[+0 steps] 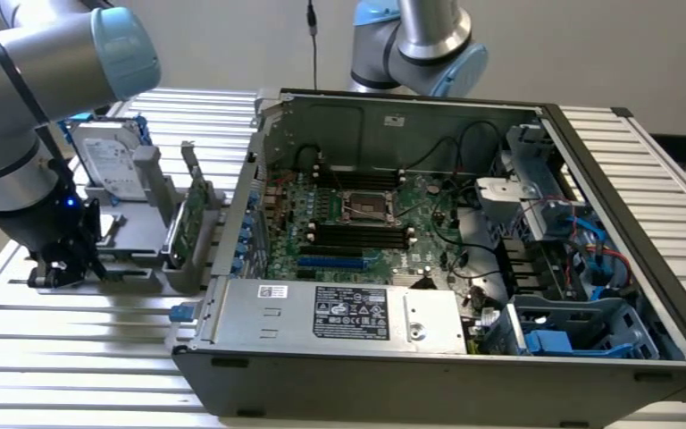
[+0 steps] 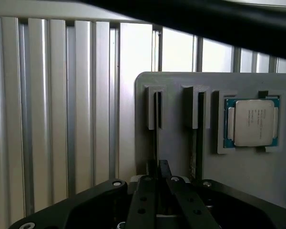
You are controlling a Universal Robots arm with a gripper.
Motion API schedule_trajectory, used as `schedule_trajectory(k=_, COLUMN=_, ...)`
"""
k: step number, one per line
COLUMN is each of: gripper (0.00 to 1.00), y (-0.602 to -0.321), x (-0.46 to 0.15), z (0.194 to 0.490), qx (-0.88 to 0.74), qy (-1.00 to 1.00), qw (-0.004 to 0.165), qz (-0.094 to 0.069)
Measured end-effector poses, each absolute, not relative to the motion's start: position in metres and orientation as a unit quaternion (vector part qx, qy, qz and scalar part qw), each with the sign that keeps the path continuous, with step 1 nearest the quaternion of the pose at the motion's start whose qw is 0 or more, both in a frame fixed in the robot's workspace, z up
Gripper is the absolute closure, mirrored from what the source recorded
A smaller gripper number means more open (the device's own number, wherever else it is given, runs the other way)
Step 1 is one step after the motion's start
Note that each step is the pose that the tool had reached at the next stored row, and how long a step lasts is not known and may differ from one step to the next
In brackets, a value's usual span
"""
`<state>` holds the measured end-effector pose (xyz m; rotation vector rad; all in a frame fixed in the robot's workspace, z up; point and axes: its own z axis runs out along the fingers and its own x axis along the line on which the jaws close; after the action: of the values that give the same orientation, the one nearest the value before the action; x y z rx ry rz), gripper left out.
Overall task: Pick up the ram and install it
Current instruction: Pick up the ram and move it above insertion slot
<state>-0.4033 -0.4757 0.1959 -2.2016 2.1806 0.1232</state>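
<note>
The ram (image 2: 156,138), edge-on in the holder (image 2: 248,176), is clenched between the fingers (image 2: 145,200), its long axis pointing away from them. In the exterior view the case (image 1: 439,375) is seen at 3 o'clock.

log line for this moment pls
gripper shut on ram | ram standing in holder slot, beside cpu | case open, ram not yet installed

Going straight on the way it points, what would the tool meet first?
The ram, standing on edge in a slot of the gray holder; the tool seems closed on it.
</note>
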Motion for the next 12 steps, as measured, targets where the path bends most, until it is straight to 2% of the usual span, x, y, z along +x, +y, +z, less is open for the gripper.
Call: schedule_trajectory(k=12, gripper=0.86, y=-0.4757, x=-0.3991, z=0.1959, qx=-0.708, qy=0.705, qw=0.015, qz=0.045)
